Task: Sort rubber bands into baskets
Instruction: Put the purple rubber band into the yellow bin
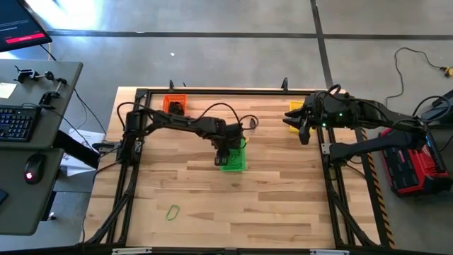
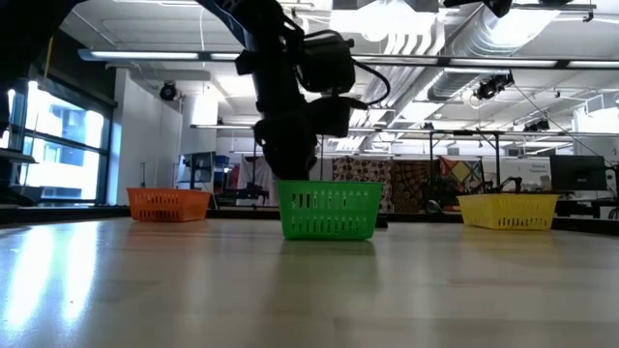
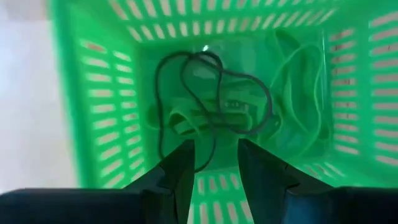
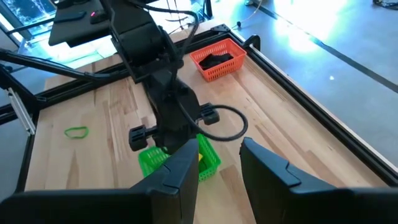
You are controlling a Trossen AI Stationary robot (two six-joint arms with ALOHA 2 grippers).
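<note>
We see three baskets on the wooden counter (image 1: pixel 212 191). The green basket (image 1: pixel 234 161) sits near the middle, its long axis running roughly front to back in the high view. The orange basket (image 1: pixel 175 105) stands at the far edge on the left, with dark bundles (image 4: pixel 217 59) inside; the yellow basket (image 1: pixel 295 110) stands at the far edge on the right, mostly covered from above by the right arm.

The left gripper (image 3: pixel 213 165) hangs directly over the green basket, pointing down into it, its fingers (image 3: pixel 179 171) parted by a narrow gap with nothing between them. Below lie a black rubber band (image 3: pixel 211 93) — a long, crooked loop — and green rubber bands (image 3: pixel 301 87), hard to separate from the green floor. How many green loops there are we cannot tell.

One green rubber band (image 1: pixel 173 211) lies alone on the counter, near the front edge on the left, well apart from every basket, lying slightly askew.

The right gripper (image 4: pixel 214 165) hovers by the yellow basket, fingers apart, holding nothing — the basket's contents are hidden.
</note>
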